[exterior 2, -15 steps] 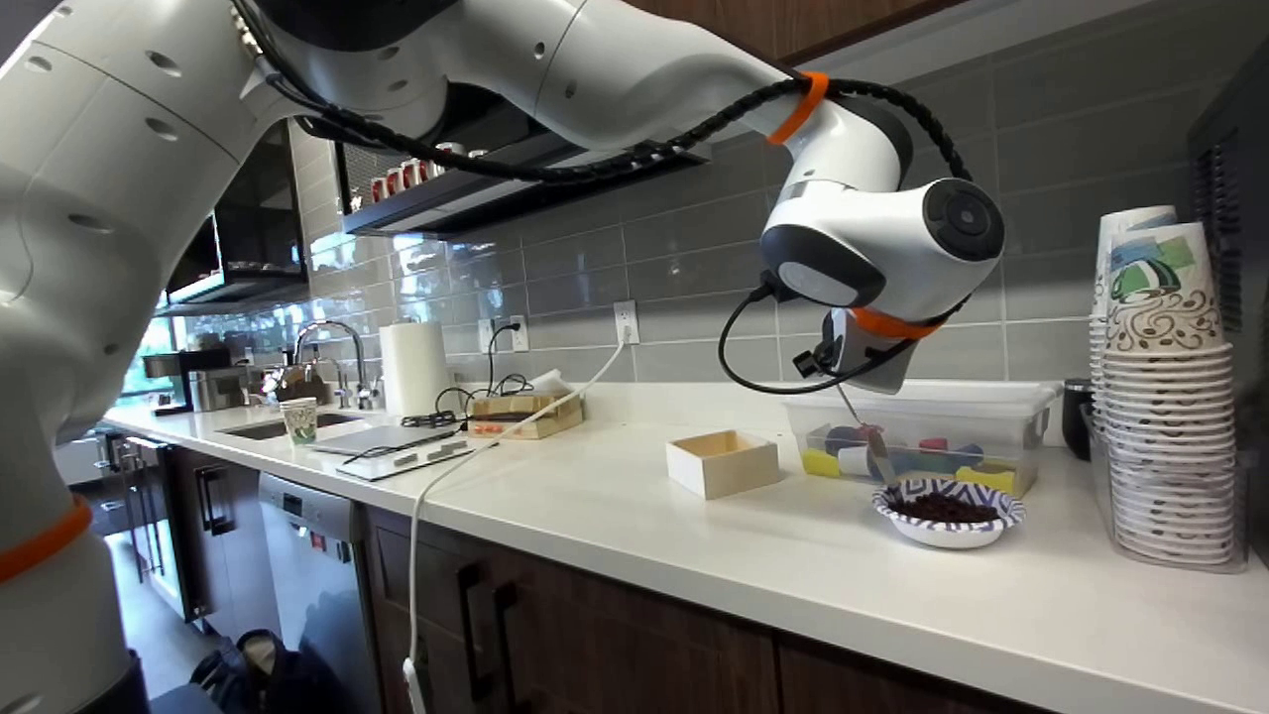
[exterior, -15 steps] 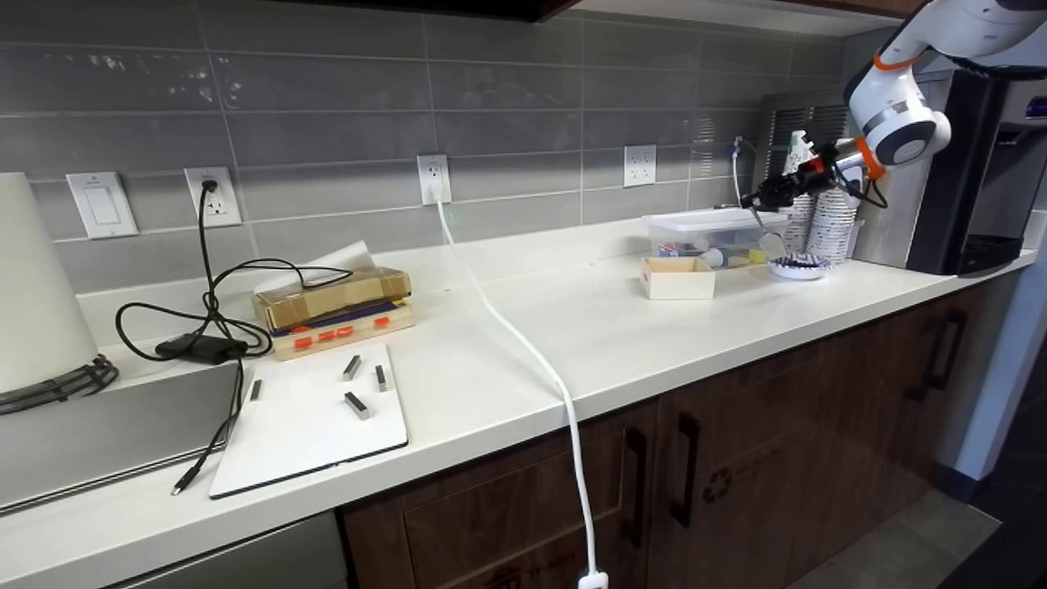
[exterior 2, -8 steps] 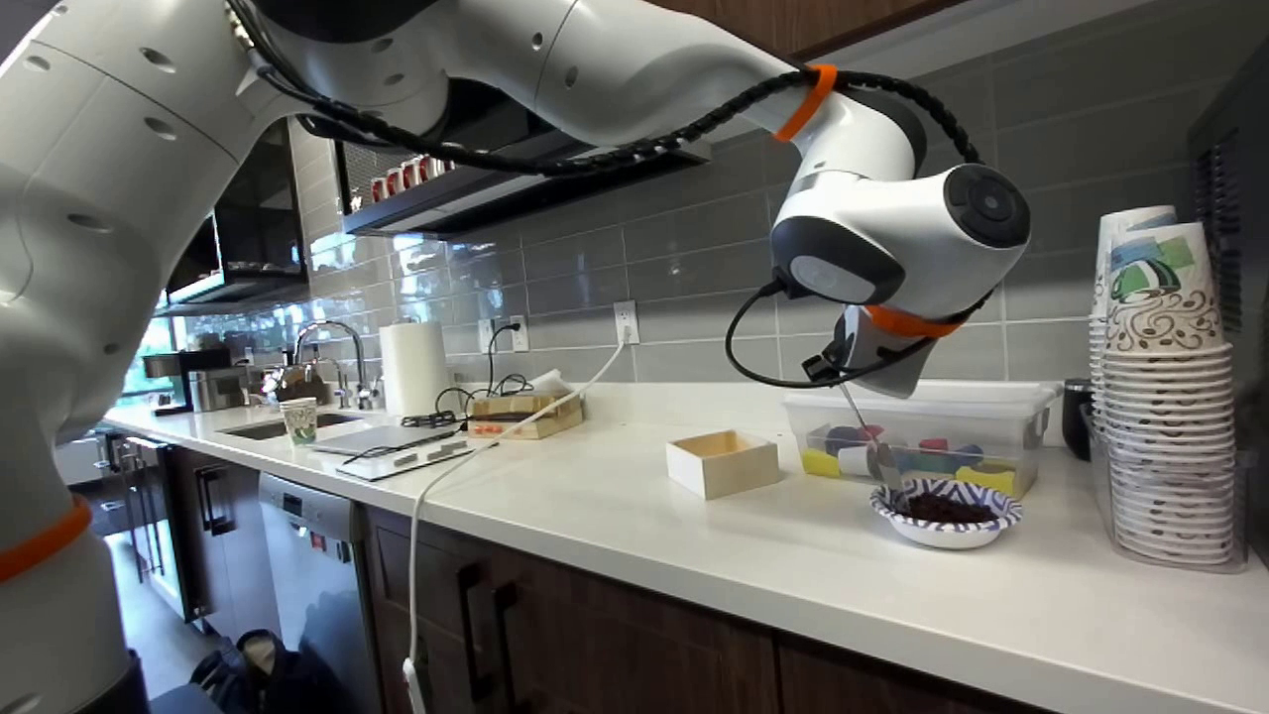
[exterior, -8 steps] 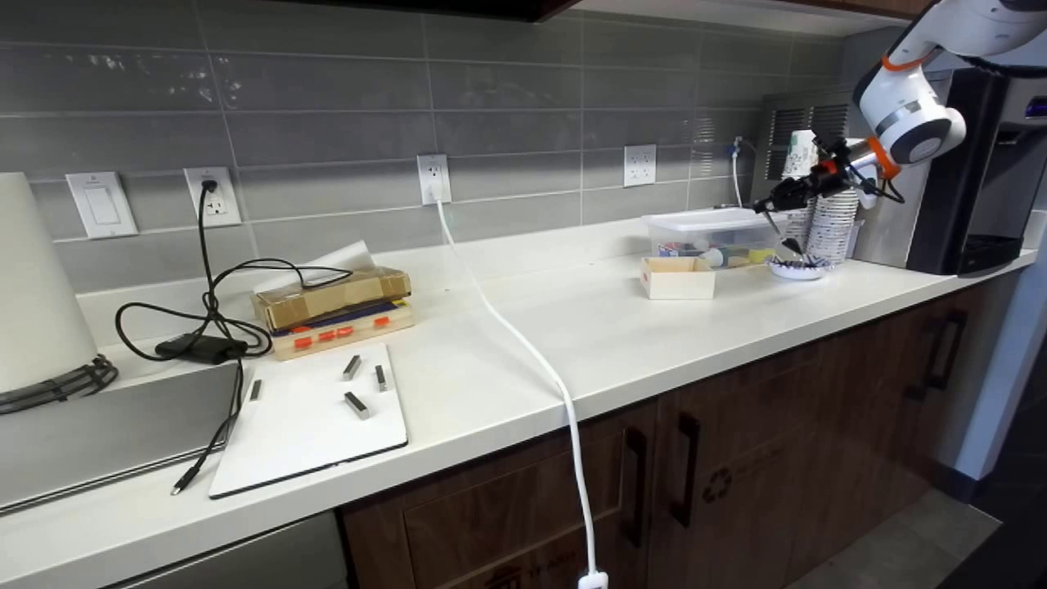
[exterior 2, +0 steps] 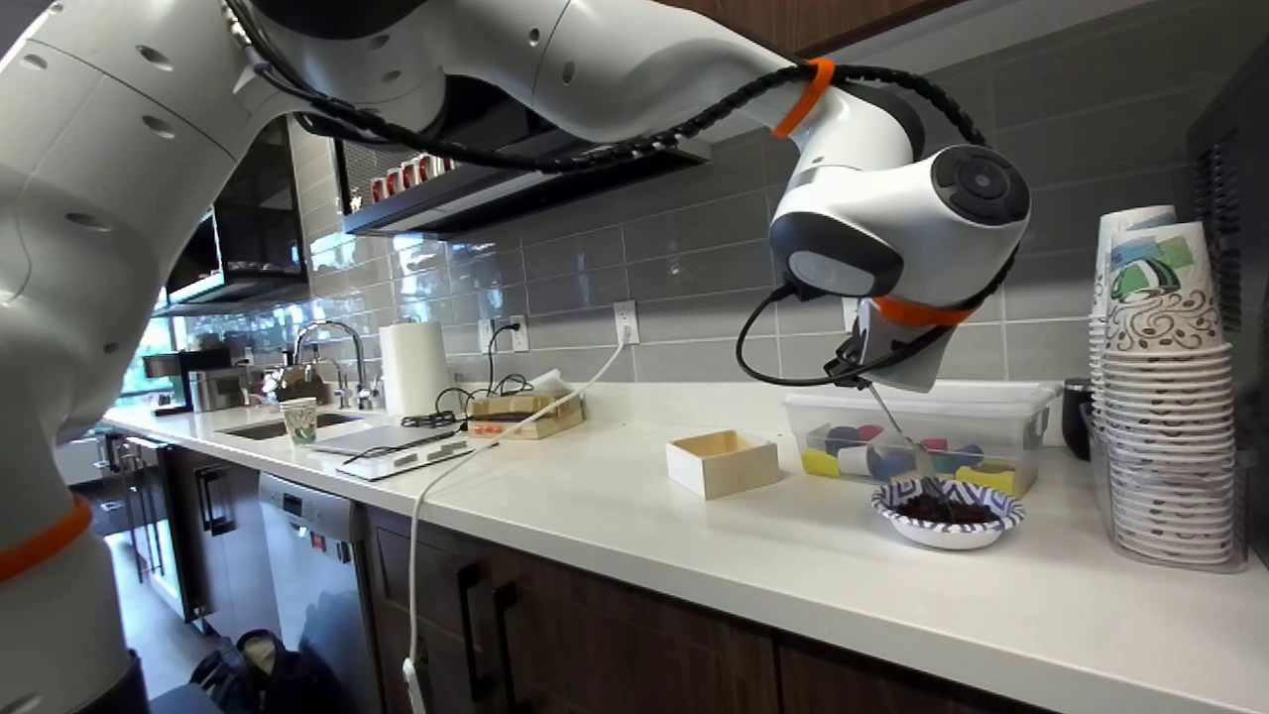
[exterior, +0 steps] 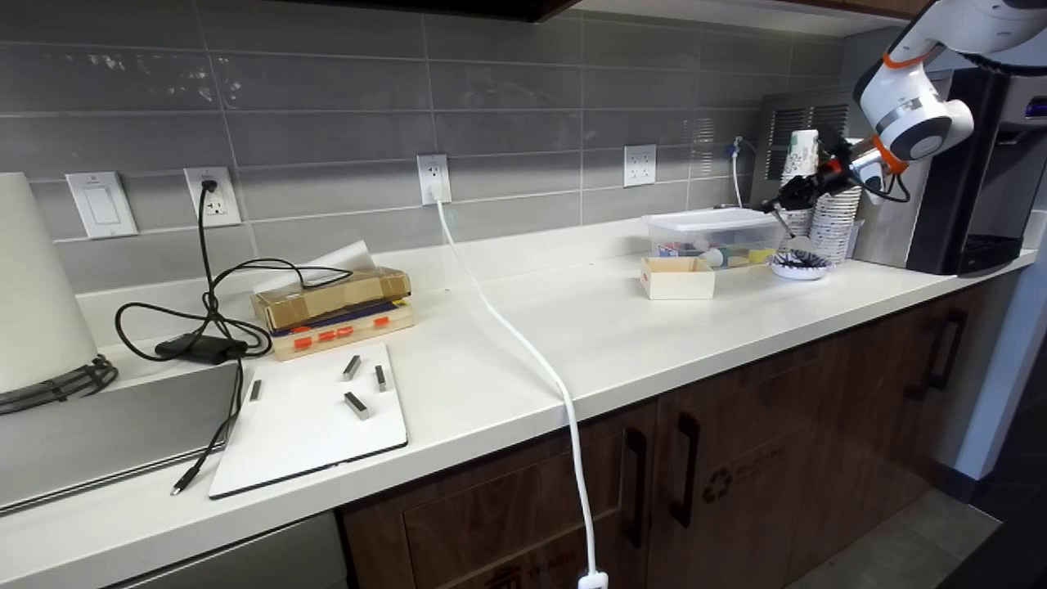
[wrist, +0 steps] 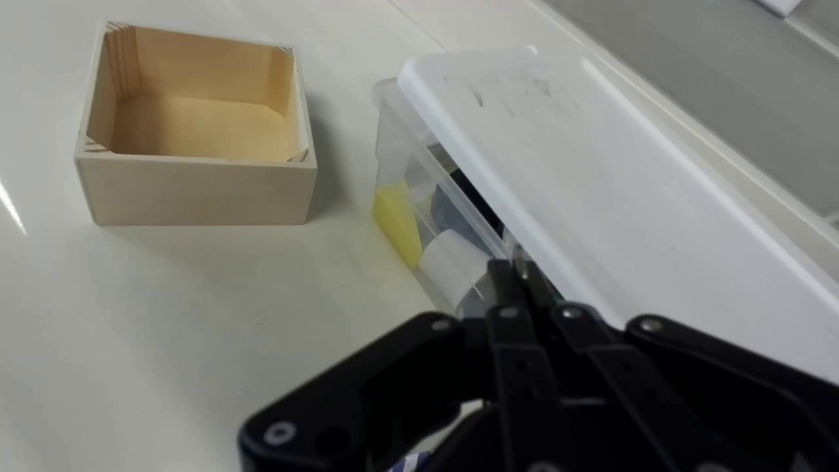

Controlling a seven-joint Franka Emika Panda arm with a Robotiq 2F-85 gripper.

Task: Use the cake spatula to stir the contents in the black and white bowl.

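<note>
The black and white bowl (exterior 2: 942, 536) is a shallow patterned paper bowl on the counter, holding dark contents (exterior 2: 954, 512). It also shows in an exterior view (exterior: 797, 273), and a sliver of its rim shows in the wrist view (wrist: 410, 463). My gripper (exterior: 770, 207) is above and to the left of the bowl, shut on the thin metal handle of the cake spatula (exterior 2: 895, 420). The spatula slants down, its blade end inside the bowl at the dark contents; the lowest part is hidden. In the wrist view, the handle's end glints between the fingertips (wrist: 518, 270).
A clear plastic bin with a white lid (exterior 2: 917, 399) stands close behind the bowl. An open wooden box (exterior 2: 724, 466) is to its left. Stacked paper cups (exterior 2: 1172, 446) stand to the right. A white cord (exterior: 523, 343) crosses the counter.
My gripper has moved a little to the right. The spatula's blade has shifted from the bowl's left rim toward its middle, turned, and the handle leans more. The bowl has hardly moved.
</note>
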